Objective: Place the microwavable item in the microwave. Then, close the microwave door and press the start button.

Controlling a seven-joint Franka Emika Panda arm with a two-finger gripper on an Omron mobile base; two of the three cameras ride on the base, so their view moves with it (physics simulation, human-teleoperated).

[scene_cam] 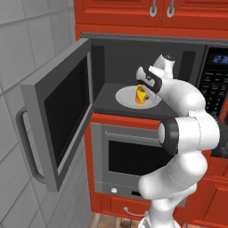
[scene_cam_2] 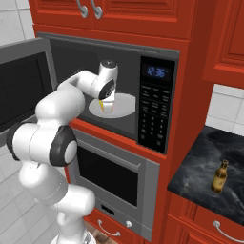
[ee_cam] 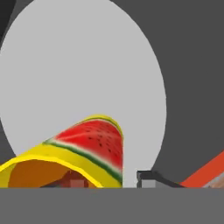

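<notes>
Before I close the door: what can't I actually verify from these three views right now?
- Gripper jaws: the hand hides them in both base views; the hand view cuts them off at its bottom edge, so grip or release is unclear.
- Yellow cup base on the turntable plate: covered by the hand in the right base view.
- Keypad panel labels: too small to read.

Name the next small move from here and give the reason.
Probably finish opening the claw and draw it straight back out of the microwave. The yellow cup already stands on the turntable plate, and the door hangs wide open, so the arm must clear the opening before closing it.
</notes>
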